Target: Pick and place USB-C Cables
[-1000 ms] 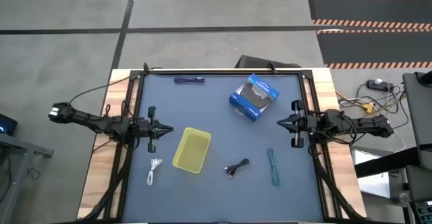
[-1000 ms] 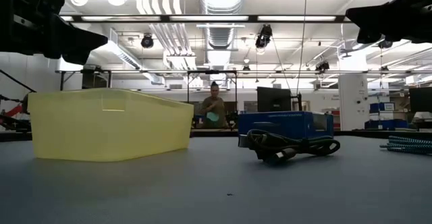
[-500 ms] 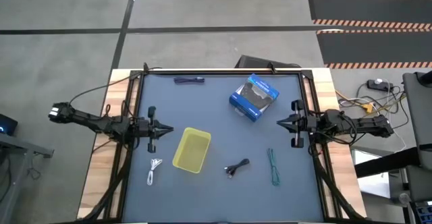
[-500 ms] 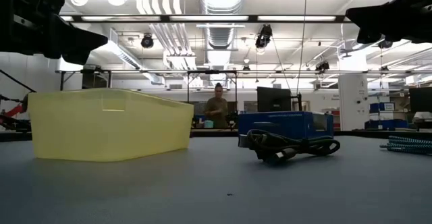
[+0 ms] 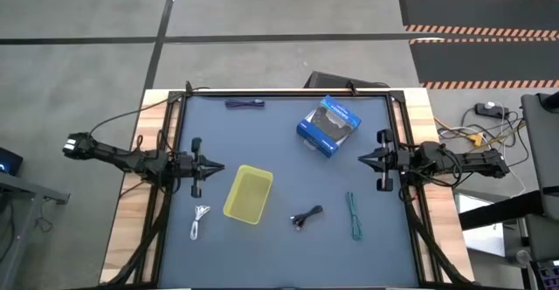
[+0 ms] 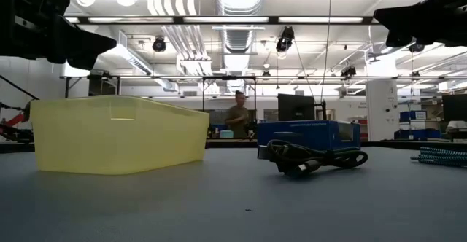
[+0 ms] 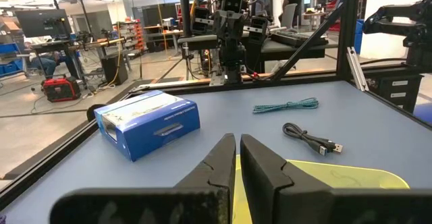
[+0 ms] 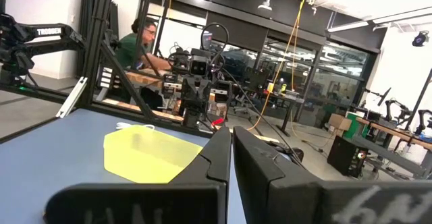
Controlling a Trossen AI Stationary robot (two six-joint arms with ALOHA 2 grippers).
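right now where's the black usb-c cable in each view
High view: black USB-C cable near the front edge, right of the yellow tray.
Low view: centre-right, before the blue box.
Left wrist view: right of centre, beyond the tray.
Right wrist view: not visible.
Shared landmark: the yellow tray.

Workshop interior: grey concrete floor (image 5: pixel 262 6) with striped mats (image 5: pixel 476 15), ceiling ducts (image 6: pixel 237 9) and strip lights (image 6: pixel 219 20), benches, a monitor (image 6: pixel 295 107), and a person (image 6: pixel 236 114) standing.

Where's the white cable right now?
In the high view, the white cable lies near the table's front-left, just left of the yellow tray.
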